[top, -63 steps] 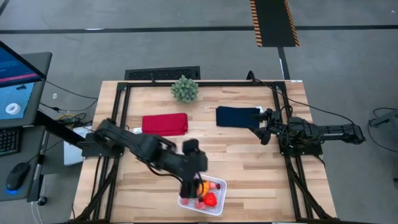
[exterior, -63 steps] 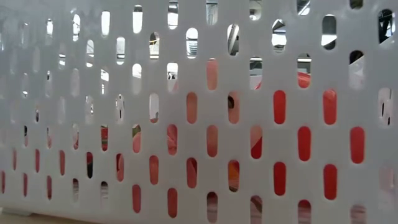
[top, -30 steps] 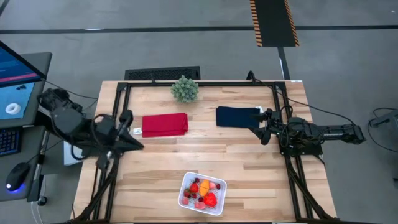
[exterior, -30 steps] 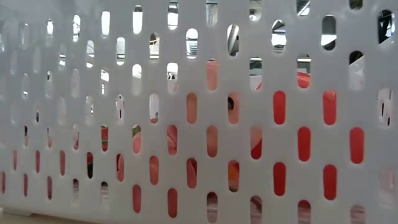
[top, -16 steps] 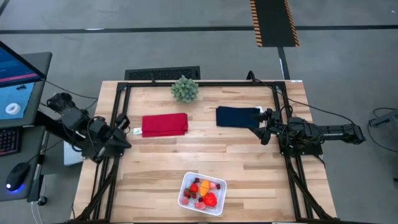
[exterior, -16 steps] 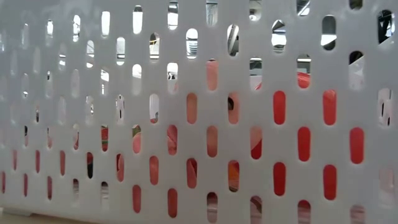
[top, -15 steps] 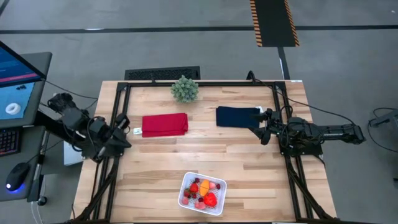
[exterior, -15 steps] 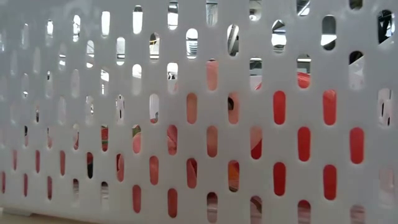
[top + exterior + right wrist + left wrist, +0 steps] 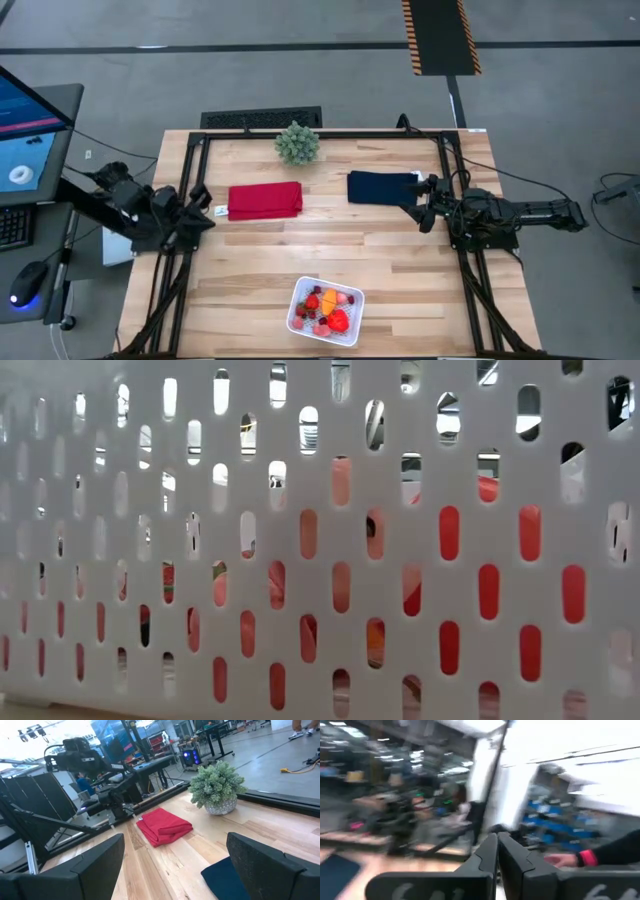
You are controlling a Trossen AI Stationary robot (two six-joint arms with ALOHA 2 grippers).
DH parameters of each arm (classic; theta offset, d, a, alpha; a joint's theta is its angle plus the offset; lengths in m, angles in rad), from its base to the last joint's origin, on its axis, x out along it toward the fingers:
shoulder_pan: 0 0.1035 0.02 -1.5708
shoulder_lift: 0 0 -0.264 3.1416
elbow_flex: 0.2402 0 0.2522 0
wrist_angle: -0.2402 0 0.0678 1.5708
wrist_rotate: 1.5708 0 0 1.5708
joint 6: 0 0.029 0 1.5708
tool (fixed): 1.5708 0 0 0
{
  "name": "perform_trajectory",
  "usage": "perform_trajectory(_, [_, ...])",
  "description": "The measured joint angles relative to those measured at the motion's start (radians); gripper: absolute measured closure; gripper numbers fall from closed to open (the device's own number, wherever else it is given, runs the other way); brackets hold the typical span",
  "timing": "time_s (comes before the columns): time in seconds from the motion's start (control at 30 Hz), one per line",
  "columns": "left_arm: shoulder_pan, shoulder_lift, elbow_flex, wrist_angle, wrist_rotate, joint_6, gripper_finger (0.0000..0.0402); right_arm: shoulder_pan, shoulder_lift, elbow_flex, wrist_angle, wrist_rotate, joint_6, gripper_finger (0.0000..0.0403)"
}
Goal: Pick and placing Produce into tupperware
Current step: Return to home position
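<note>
Homing | tupperware (image 9: 358,300) holding Produce (image 9: 326,308) sits at table (image 9: 300,250) front edge, clear of both arms | left gripper (image 9: 196,206) at table's left edge, fingers (image 9: 487,857) clenched, empty | right gripper (image 9: 423,206) beside navy cloth (image 9: 382,187), fingers (image 9: 100,865) released | I advise slow, level retraction.

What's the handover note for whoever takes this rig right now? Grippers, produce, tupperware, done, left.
Left gripper: shut, empty, arm folded at the table's left edge.
Right gripper: open, empty, at the right edge beside the navy cloth.
Produce: all visible pieces lie in the tupperware, near the table's front edge; none shows outside it in the high view.
Done: picking and placing, as far as I can see.
Left: probably only confirming both arms are parked.
</note>
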Motion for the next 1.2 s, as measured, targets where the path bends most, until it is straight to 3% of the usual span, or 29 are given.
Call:
perform_trajectory(0.2, [0.003,0.016,-0.029,0.043,-0.184,-0.005,0.0400,0.000,0.000,0.000,0.000,-0.001,0.000,0.0029])
perform_trajectory(0.33, [0.003,0.008,-0.003,-0.055,-0.296,0.038,0.0400,0.000,0.000,0.000,0.000,0.000,0.000,0.0029])
perform_trajectory(0.47, [0.002,0.011,0.006,-0.211,-0.284,0.029,0.0400,-0.007,0.000,0.000,0.003,0.014,-0.039,0.0029])
perform_trajectory(0.6, [0.010,0.012,-0.032,-0.112,-0.384,0.034,0.0400,-0.018,0.001,-0.003,0.128,0.001,-0.209,0.0029])
perform_trajectory(0.73, [0.031,0.010,-0.040,0.042,-0.322,0.161,0.0400,-0.030,-0.019,0.025,0.372,-0.025,-0.442,0.0029])
perform_trajectory(0.8, [0.044,0.010,-0.048,0.089,-0.291,0.218,0.0400,-0.037,-0.050,0.062,0.279,-0.023,-0.457,0.0029])
perform_trajectory(0.87, [0.059,0.001,-0.046,0.137,-0.254,0.268,0.0400,-0.041,-0.087,0.098,0.069,-0.023,-0.432,0.0029])
perform_trajectory(0.97, [0.079,0.002,-0.047,0.117,-0.236,0.281,0.0400,-0.045,-0.082,0.154,-0.127,-0.046,-0.397,0.0029])
perform_trajectory(1.07, [0.105,0.003,-0.063,0.141,-0.192,0.268,0.0400,-0.049,-0.085,0.167,-0.074,-0.112,-0.461,0.0029])
perform_trajectory(1.2, [0.175,0.004,-0.175,0.285,-0.211,0.260,0.0400,-0.094,-0.083,0.158,-0.101,-0.116,-0.480,0.0029])
